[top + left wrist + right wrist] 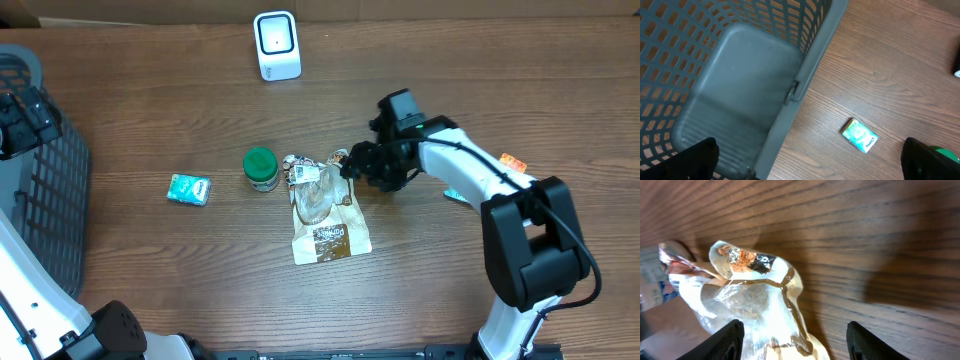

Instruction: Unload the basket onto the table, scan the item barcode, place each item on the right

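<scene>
While the left gripper [807,152] hangs over the rim of the grey basket [805,75] with its fingers wide apart, the right gripper [794,330] is low at the pouch [325,235]. This pouch lies flat on the table [480,80] near the middle, just beside a green-lidded jar [261,168]. Its crinkled clear top end sits between the right fingers [725,340], which stand apart and are not clamped. It is close to one finger, and bare wood shows before the other.
</scene>
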